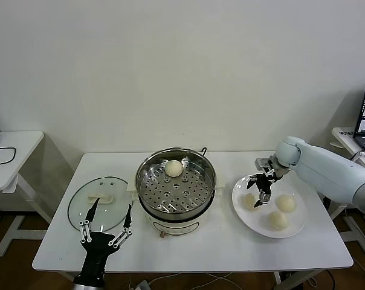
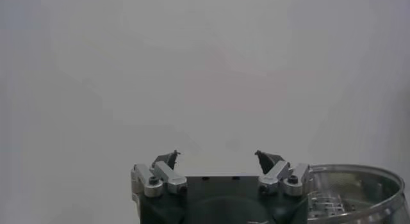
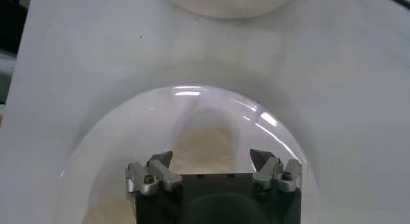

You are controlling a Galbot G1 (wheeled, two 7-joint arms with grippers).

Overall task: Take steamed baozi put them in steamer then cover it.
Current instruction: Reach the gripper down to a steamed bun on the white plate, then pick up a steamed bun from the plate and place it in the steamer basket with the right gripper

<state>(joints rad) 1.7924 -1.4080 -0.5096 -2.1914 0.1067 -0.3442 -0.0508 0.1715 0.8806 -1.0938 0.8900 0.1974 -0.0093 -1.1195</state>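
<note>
Four smooth, dome-shaped, cream-white baozi are seen on the table: one baozi is sitting inside the steamer, on the perforated steel floor toward the far rim, while three more are lying on the white plate to the steamer's right. The steamer's shiny basket is seated on a cream pot base at the table's middle. The right gripper is poised with fingers spread wide directly over the plate's nearest-left baozi, nothing gripped; two others are left beside it. The glass lid is laid flat to the steamer's left, and the left gripper is held high above the table, fingers wide apart, empty.
</note>
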